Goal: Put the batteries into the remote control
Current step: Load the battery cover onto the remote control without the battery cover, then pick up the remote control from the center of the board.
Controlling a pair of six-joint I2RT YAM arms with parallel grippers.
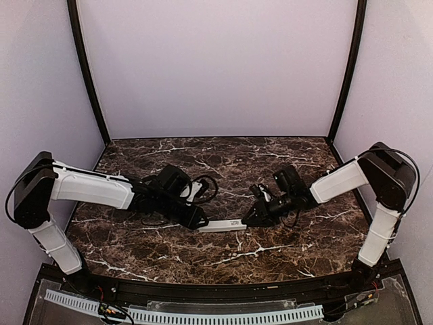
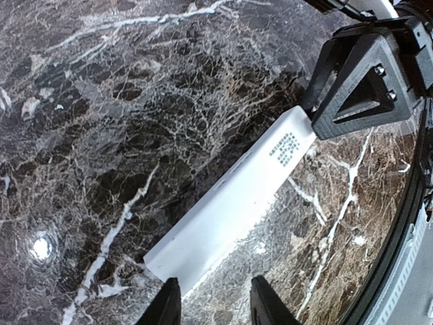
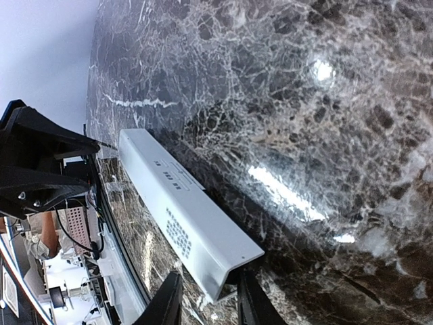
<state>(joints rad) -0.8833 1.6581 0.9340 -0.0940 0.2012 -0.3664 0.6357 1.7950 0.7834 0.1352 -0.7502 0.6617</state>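
Two sets of jaws, one remote. My left gripper (image 2: 215,306) is parted, and the remote control (image 2: 233,203) ends just ahead of its tips. The right gripper (image 3: 206,301) straddles the other end; whether it bites I cannot tell. The remote sits mid-way across the marble table (image 1: 270,152), toward the near side. I see no batteries. I judge I'm positioning the remote; next I need its recess exposed and the cells found.

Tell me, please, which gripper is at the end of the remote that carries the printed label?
The right gripper: the label sits on the remote close to it, while the end by the left gripper is plain white.
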